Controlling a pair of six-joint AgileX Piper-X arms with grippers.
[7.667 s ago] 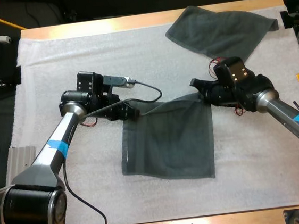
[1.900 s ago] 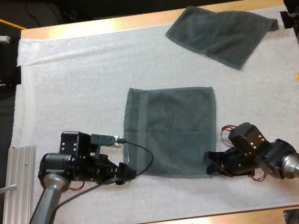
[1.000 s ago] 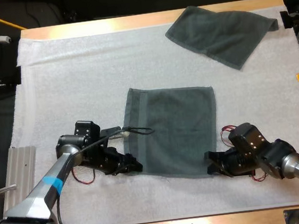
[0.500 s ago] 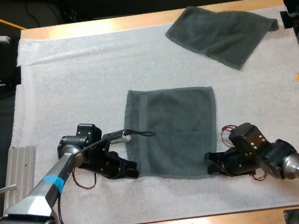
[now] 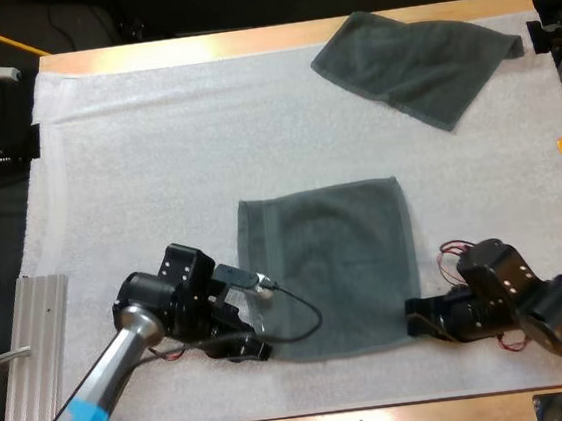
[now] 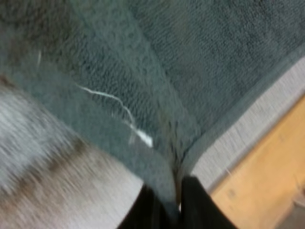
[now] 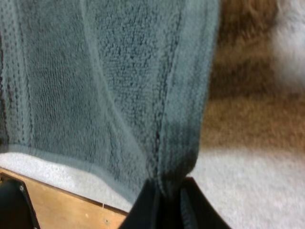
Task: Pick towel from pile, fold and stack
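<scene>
Towel (image 5: 332, 265) pinched by left claw (image 5: 259, 349) and right claw (image 5: 414, 320).

The towel (image 5: 332, 265) gripped by the left end effector (image 5: 256, 350) and the right end effector (image 5: 414, 319) is matt grey-green terry cloth, nubbly with loops, its hem band woven flatter. The end effectors' fingers (image 7: 144, 206) look like matt black plastic. Beneath them the mat (image 5: 136, 165) is white, fuzzy and cloth-like. The surface (image 6: 267, 167) just past the left one is pale, smooth wood.
</scene>
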